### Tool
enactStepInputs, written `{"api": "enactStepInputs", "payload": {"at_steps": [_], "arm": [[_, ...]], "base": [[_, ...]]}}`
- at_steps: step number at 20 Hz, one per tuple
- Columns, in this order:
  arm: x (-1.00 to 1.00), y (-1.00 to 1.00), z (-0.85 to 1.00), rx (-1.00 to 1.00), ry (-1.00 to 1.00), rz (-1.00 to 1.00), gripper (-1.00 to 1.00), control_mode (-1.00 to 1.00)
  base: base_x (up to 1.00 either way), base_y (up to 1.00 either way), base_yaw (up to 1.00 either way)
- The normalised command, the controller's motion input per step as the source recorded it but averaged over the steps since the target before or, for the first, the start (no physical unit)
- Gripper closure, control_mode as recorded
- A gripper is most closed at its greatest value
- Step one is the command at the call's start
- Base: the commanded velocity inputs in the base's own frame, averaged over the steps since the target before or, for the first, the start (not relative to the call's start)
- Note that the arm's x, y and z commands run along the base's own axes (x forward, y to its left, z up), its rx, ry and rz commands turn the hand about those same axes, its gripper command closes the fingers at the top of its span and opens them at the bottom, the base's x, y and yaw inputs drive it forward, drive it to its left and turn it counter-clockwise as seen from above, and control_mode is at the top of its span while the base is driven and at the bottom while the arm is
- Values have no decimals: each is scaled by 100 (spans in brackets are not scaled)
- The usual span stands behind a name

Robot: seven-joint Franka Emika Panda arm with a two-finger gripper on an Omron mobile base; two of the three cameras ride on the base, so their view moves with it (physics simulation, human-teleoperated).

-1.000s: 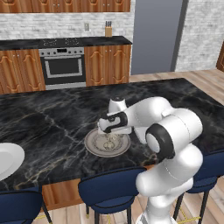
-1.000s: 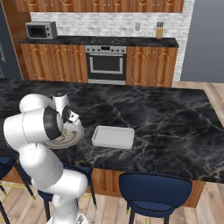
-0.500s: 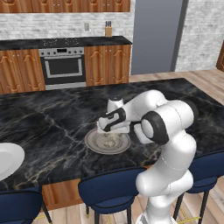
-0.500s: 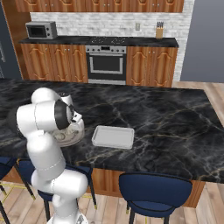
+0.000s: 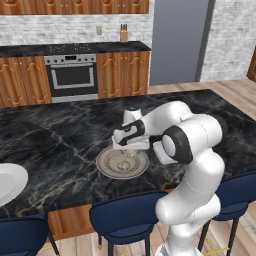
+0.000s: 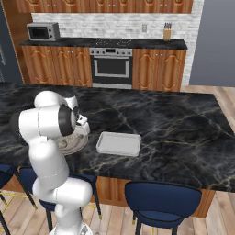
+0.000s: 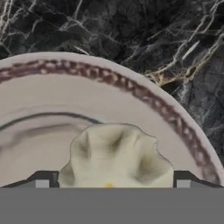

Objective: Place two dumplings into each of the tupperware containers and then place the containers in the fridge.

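Stools with dark blue seats (image 6: pixel 163 196) stood along the near edge of the black marble table (image 5: pixel 55 142). A shallow pale grey-white rectangular tupperware container (image 6: pixel 119 143) lay just beside the round grey plate with a reddish-brown rim band (image 5: pixel 122 162), partly hidden by the white arm in the left base view. The arm bent low over the plate, its pincer (image 7: pixel 113 184) closed on a beige crimped dumpling (image 7: pixel 116 155).

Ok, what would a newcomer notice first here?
The gripper reaching down over the round grey plate near the island's front edge, jaws closed on a dumpling. Next, the empty tupperware container on the black marble beside the plate.
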Motion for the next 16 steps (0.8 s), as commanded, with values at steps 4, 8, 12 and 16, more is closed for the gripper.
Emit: {"api": "enactStepInputs", "payload": {"at_steps": [4,8,12,16], "arm": [[-48,-65,78,0,1,-5,100,-100],[-97,-73,67,0,0,-4,100,-100],[-41,-96,20,0,3,-6,100,-100],[7,-95,0,0,5,-2,100,-100]], "base": [[0,0,0],[0,0,0],[0,0,0],[0,0,0]]}}
